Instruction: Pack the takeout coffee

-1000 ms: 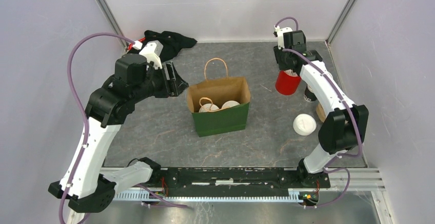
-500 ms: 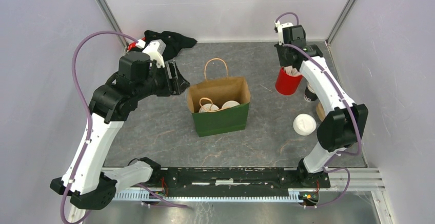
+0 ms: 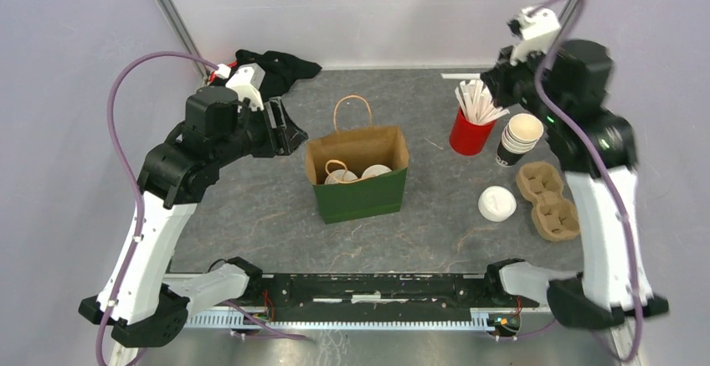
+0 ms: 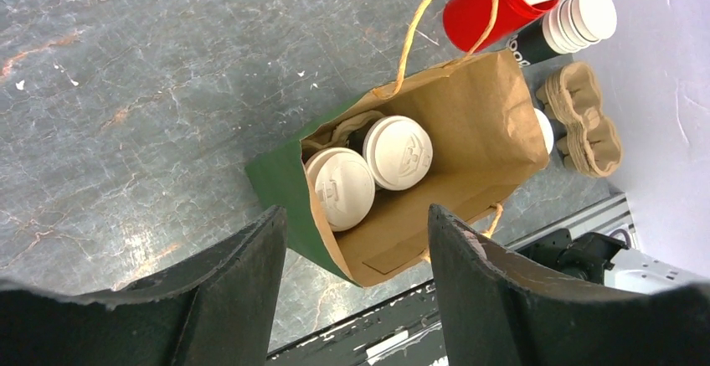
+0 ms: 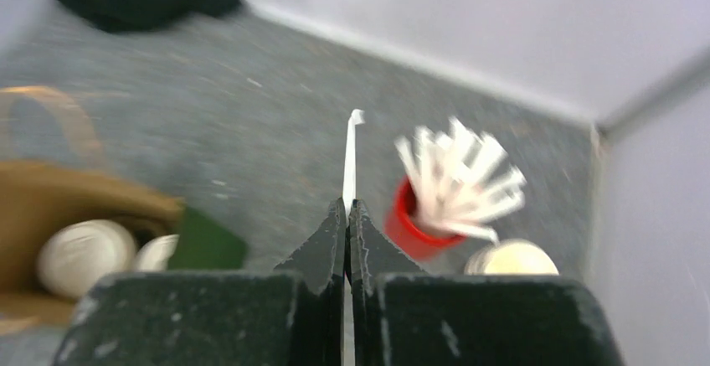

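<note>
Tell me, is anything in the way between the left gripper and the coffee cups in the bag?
Only the bag's own side. The coffee cups stand inside the paper bag, and its wall lies between them and the open left gripper beside it. The bag's top is open.

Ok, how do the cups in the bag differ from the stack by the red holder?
The bagged cups wear white lids; the stack is lidless, cream inside showing. The bagged cups sit side by side in the bag; the stack is nested on the table. Both stand upright.
</note>
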`<state>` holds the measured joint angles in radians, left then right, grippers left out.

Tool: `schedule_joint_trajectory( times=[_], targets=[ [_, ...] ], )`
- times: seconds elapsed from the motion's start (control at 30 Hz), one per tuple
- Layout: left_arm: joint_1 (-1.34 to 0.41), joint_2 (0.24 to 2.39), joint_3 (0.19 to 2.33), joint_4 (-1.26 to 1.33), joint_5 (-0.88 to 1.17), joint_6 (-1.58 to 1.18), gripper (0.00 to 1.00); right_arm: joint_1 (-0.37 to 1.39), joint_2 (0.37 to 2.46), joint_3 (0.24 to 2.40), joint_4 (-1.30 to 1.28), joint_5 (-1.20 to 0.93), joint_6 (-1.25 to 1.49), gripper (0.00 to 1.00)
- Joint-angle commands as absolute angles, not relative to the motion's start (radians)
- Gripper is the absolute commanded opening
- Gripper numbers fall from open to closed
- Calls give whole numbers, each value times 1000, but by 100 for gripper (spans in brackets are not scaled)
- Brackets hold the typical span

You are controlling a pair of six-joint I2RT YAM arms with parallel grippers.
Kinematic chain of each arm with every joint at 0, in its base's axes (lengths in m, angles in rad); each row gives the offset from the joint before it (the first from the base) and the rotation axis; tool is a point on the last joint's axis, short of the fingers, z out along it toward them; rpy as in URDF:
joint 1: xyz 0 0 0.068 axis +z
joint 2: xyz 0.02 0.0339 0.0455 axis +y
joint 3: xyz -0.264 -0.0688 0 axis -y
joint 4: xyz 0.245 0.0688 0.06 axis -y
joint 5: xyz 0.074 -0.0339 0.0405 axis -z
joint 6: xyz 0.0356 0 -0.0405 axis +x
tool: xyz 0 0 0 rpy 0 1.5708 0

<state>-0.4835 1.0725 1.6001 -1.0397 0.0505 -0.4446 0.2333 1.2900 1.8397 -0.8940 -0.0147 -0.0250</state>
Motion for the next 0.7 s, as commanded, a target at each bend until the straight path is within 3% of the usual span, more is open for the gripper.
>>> schedule_joint_trajectory(
  times=[0.0, 0.2, 0.33, 0.67],
  targets=[
    [-481, 1026, 1615, -978, 14, -463, 69, 237, 1068, 1776, -739, -526, -22, 0],
    [-480, 1014, 1608, -989, 10, -462, 69, 238, 1060, 1768, -721, -862, 76, 0],
    [-481, 1006, 1601, -1003, 14, -462, 69, 282, 1059, 1680, -704, -909, 115, 0],
    [-480, 993, 1567, -991, 20, -480, 69, 539, 1264, 1834, -962, -403, -61, 0]
  ],
)
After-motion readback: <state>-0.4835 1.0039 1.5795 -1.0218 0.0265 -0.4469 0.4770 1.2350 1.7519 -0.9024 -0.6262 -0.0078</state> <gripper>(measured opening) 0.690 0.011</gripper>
